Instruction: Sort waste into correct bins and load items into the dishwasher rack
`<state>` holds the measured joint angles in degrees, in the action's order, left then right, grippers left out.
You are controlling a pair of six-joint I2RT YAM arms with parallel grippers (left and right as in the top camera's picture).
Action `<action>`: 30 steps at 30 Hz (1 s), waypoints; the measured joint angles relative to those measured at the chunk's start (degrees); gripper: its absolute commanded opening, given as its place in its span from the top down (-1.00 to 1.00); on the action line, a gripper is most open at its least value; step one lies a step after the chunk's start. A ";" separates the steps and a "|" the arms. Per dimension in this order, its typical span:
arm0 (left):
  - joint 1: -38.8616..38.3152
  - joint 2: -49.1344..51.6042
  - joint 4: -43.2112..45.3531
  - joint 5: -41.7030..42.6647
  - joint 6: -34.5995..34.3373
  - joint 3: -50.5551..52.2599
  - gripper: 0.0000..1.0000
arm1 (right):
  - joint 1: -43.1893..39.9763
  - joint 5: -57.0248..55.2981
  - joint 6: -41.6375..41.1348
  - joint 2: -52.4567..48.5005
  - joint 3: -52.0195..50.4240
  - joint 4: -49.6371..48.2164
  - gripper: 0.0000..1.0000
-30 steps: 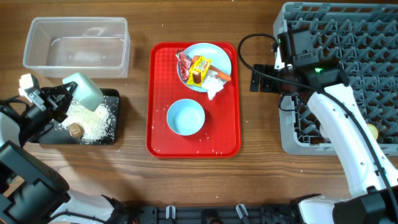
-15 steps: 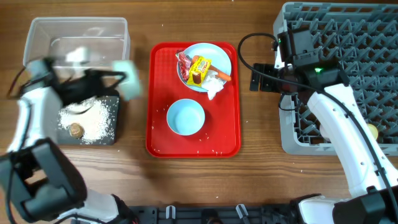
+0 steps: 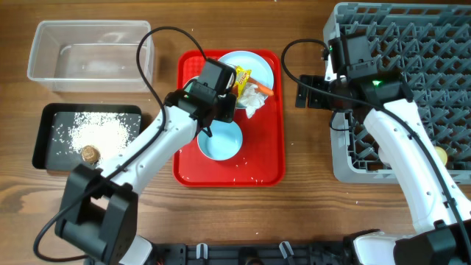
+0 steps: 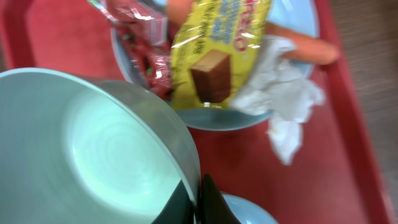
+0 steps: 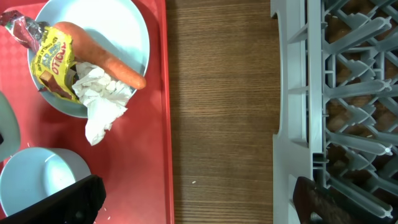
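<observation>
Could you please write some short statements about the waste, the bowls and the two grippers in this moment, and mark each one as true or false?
1. The rice grains lie in the clear tub. False: they lie in the black tray; the tub looks empty.
2. The left gripper pinches the rim of a light-blue bowl. True.
3. The carrot stick lies on the plate. True.
4. The right gripper grips the tissue. False: it is open and holds nothing, over bare table between the red tray and the rack.
5. A second bowl stands on the red tray. True.
</observation>
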<state>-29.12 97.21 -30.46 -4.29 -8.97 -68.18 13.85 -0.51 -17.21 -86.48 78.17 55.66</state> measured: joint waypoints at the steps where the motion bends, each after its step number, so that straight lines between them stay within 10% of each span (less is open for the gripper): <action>1: -0.02 0.72 -0.15 -1.84 -0.02 0.00 0.91 | 0.00 -0.02 0.00 0.00 0.00 0.00 -1.00; 7: 0.11 6.08 -0.35 -5.84 -0.37 0.00 0.73 | 0.00 -0.02 0.00 0.00 0.00 0.00 -0.99; 12: 0.09 7.13 -4.15 -6.14 -0.85 0.00 -0.26 | 0.00 -0.02 0.00 0.00 0.00 -0.02 -0.99; 18: 0.09 7.13 -10.10 -5.01 -0.81 -3.10 -0.75 | 0.00 -0.02 0.00 0.00 0.00 -0.63 -0.99; 30: 0.09 13.73 10.43 -3.69 4.00 -10.01 -0.88 | 0.00 -0.02 0.00 0.00 0.00 -0.42 -0.99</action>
<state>-29.04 110.93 -20.03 -7.99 -4.97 -78.19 13.85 -0.54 -17.21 -86.48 78.17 55.24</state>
